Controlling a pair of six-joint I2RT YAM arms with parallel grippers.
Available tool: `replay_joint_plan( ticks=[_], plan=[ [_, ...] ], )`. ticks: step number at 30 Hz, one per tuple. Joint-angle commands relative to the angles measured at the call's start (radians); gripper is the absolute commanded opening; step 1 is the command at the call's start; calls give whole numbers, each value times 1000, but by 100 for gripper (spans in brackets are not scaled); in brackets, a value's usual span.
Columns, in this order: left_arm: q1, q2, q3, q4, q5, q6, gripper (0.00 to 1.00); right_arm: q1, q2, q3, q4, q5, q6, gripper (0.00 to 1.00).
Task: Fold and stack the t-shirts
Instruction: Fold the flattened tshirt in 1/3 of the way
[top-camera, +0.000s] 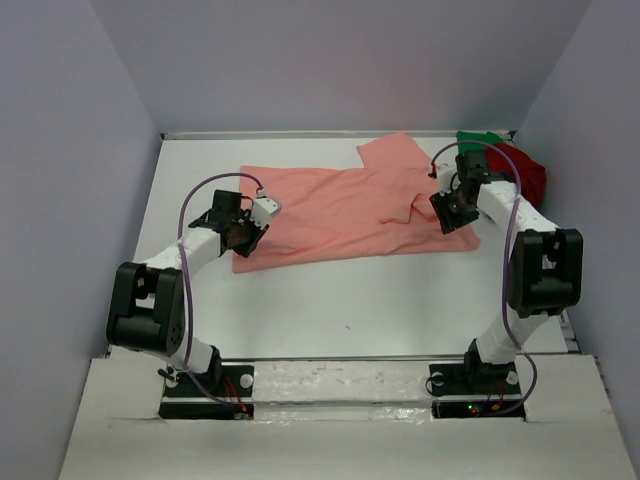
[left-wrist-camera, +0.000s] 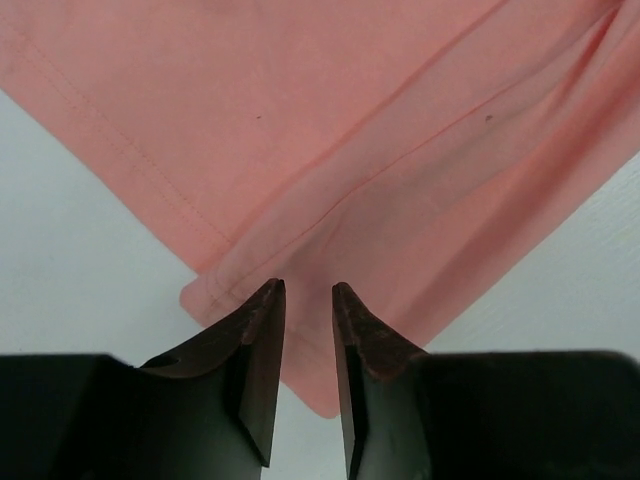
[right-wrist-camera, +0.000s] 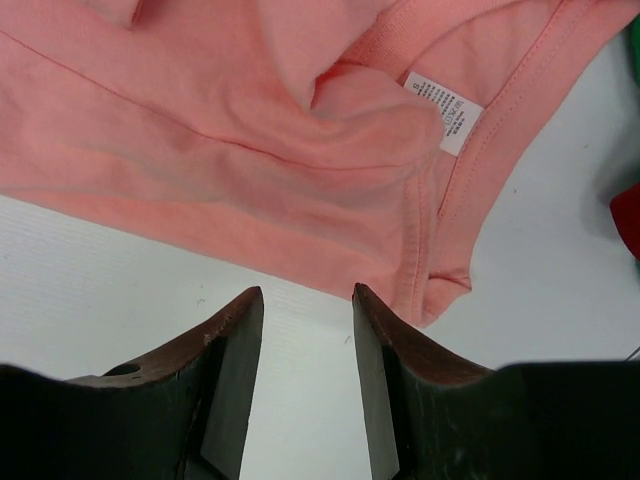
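The salmon-pink t-shirt (top-camera: 340, 215) lies spread flat across the middle of the table, with a fold near its right end. My left gripper (top-camera: 243, 238) is at its near left corner. In the left wrist view the gripper (left-wrist-camera: 308, 288) is open by a narrow gap, and the shirt's corner (left-wrist-camera: 330, 200) lies under the tips. My right gripper (top-camera: 450, 212) is at the shirt's right end. In the right wrist view it (right-wrist-camera: 306, 292) is open and empty over bare table, just short of the shirt's edge (right-wrist-camera: 300, 150). The dark red t-shirt (top-camera: 528, 172) and the green t-shirt (top-camera: 478, 140) lie bunched at the far right corner.
White walls enclose the table (top-camera: 350, 300) on the left, back and right. The shirt's white neck label (right-wrist-camera: 447, 113) faces up near the right gripper. Slivers of the green and dark red cloth (right-wrist-camera: 630, 210) show at the right edge of the right wrist view.
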Motion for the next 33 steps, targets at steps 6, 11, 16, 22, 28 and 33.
replay_joint_plan(
  ticks=[6,11,16,22,28,33],
  plan=[
    [3,22,-32,41,21,9,21,-6,32,48,7,80,11,46],
    [4,25,-46,45,18,7,20,-6,54,74,41,196,17,46],
    [4,18,-64,50,10,7,20,-6,119,131,22,209,15,46],
    [4,-31,-79,58,-16,4,20,-6,202,167,13,229,20,45],
    [4,-66,-90,53,-39,4,14,-6,259,187,13,227,18,44],
    [4,-66,-98,56,-43,-1,13,-6,289,194,12,233,20,43]
  ],
)
